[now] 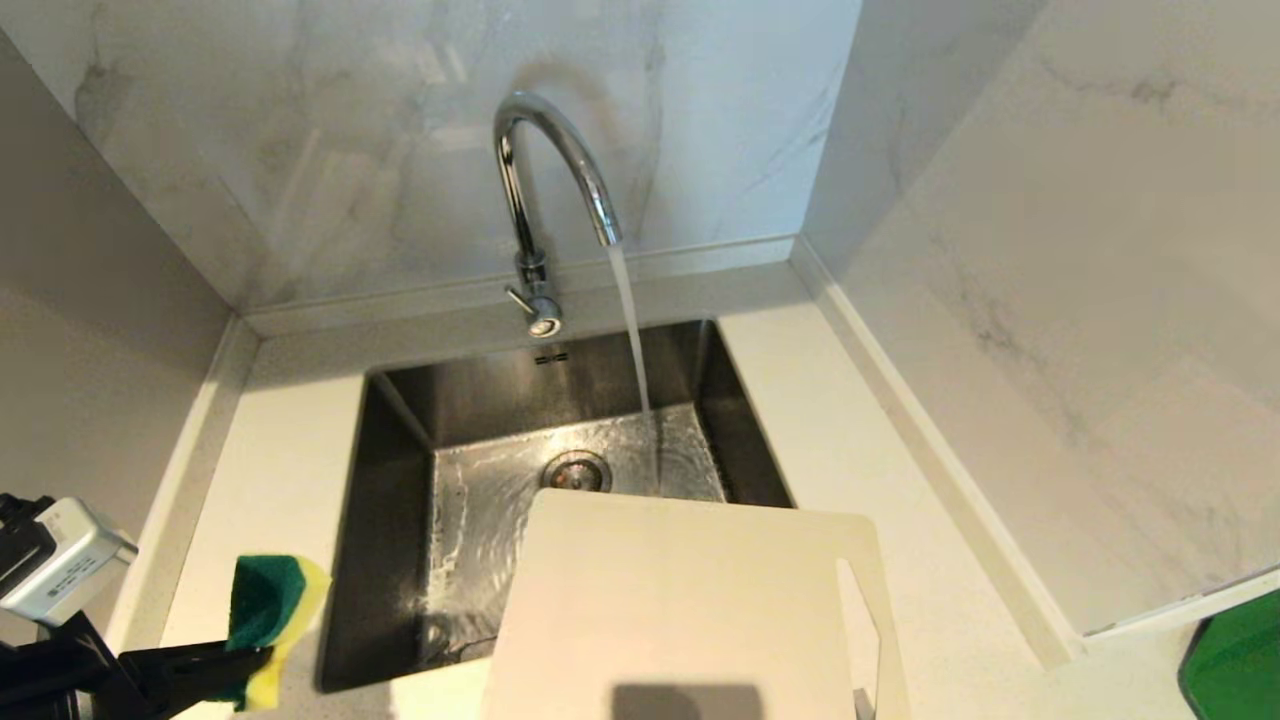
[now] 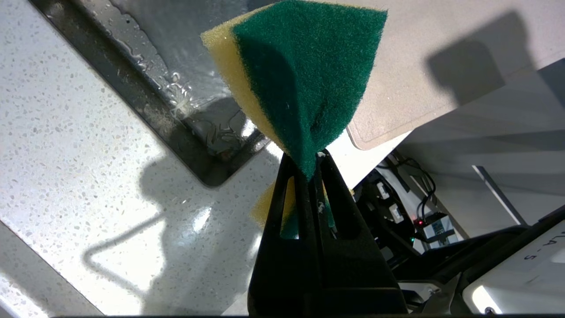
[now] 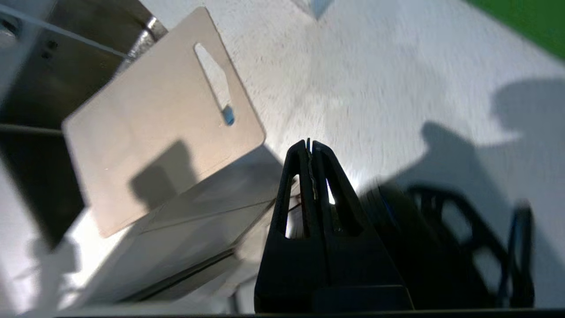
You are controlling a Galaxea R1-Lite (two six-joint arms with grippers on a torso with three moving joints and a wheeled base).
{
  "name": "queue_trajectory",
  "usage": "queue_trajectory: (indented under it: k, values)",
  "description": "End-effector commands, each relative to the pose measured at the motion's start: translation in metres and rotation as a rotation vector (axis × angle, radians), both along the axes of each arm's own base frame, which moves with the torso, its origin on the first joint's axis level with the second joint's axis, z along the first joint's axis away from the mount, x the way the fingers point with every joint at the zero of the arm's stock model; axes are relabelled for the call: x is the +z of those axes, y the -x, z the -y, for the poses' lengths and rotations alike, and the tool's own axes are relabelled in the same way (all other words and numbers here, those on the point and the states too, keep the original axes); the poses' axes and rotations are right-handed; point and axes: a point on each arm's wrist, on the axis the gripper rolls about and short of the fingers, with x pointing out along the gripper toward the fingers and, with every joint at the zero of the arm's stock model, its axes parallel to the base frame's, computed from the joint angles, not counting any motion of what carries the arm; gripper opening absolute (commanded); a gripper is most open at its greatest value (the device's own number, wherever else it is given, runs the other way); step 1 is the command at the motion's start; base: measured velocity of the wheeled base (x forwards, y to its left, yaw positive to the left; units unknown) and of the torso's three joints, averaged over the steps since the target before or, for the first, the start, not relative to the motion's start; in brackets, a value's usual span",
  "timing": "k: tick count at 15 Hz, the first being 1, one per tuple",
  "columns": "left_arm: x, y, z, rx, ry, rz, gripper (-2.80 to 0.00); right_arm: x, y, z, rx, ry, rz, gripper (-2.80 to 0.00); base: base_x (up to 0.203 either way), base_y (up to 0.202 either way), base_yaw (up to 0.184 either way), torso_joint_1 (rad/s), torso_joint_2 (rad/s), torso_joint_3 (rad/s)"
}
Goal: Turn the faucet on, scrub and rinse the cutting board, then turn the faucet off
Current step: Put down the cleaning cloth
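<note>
The chrome faucet (image 1: 545,200) arches over the steel sink (image 1: 400,500), and a stream of water (image 1: 632,330) runs from its spout into the basin. The cream cutting board (image 1: 680,600) lies across the sink's near right corner and the counter, its handle slot (image 1: 860,610) on the right; it also shows as the board (image 3: 154,119) in the right wrist view. At the lower left, over the counter beside the sink, my left gripper (image 1: 250,660) is shut on a green-and-yellow sponge (image 1: 268,605), the sponge (image 2: 300,79) standing up from the jaws. My right gripper (image 3: 308,142) is shut and empty, near the board's handle end.
The small side lever (image 1: 520,298) sticks out at the faucet's base. White speckled counter (image 1: 860,420) flanks the sink, with marble walls behind and to the right. A green object (image 1: 1235,655) sits at the far right edge. The drain (image 1: 575,470) lies just beyond the board.
</note>
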Motion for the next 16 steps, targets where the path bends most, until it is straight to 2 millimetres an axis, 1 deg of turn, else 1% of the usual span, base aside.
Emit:
queue_trajectory:
  k: [1,2,3,4,5,7,8,11,12,13,15,16]
  values:
    - [0.002,-0.001,0.000,0.000,0.003,0.005,-2.80,-0.021,-0.044,0.001,0.033,0.120,0.072,-2.80,0.000,0.000,0.000,0.000,0.00,0.000]
    - [0.001,-0.001,0.000,-0.001,0.001,0.004,-2.80,-0.036,-0.061,0.001,0.051,0.168,0.078,-2.80,0.000,0.000,0.000,0.000,0.00,0.000]
    - [0.001,-0.001,0.000,-0.001,0.000,0.004,-2.80,-0.046,-0.072,0.001,0.080,0.205,0.119,-2.80,0.000,0.000,0.000,0.000,0.00,0.000]
    - [0.001,-0.001,0.000,0.001,-0.002,0.002,-2.80,-0.053,-0.077,0.000,0.132,0.227,0.163,-2.80,0.000,0.000,0.000,0.000,0.00,0.000]
    - [0.001,-0.001,0.001,0.001,-0.001,0.004,-2.80,-0.056,-0.078,-0.002,0.194,0.243,0.220,-2.80,0.000,0.000,0.000,0.000,0.00,0.000]
    - [0.000,-0.002,0.001,-0.001,-0.005,-0.004,-2.80,-0.055,-0.079,-0.002,0.245,0.247,0.250,-2.80,0.000,0.000,0.000,0.000,0.00,0.000]
    - [-0.001,-0.001,0.001,-0.001,-0.006,-0.007,-2.80,-0.054,-0.079,-0.003,0.263,0.286,0.259,-2.80,0.000,0.000,0.000,0.000,0.00,0.000]
    - [-0.001,0.000,0.000,0.001,-0.005,-0.003,-2.80,-0.053,-0.079,-0.003,0.310,0.562,0.260,-2.80,0.000,0.000,0.000,0.000,0.00,0.000]
    - [-0.001,0.001,-0.001,0.001,-0.004,-0.002,-2.80,-0.054,-0.079,-0.002,0.299,0.650,0.238,-2.80,0.000,0.000,0.000,0.000,0.00,0.000]
    - [-0.001,0.001,-0.001,0.000,-0.003,0.001,-2.80,-0.060,-0.081,-0.001,0.296,0.698,0.206,-2.80,0.000,0.000,0.000,0.000,0.00,0.000]
    - [0.000,0.001,-0.001,0.000,-0.001,0.006,-2.80,-0.060,-0.080,-0.001,0.293,0.695,0.205,-2.80,0.000,0.000,0.000,0.000,0.00,0.000]
    - [0.000,0.001,-0.001,0.000,-0.002,0.008,-2.80,-0.060,-0.081,-0.001,0.285,0.666,0.205,-2.80,0.000,0.000,0.000,0.000,0.00,0.000]
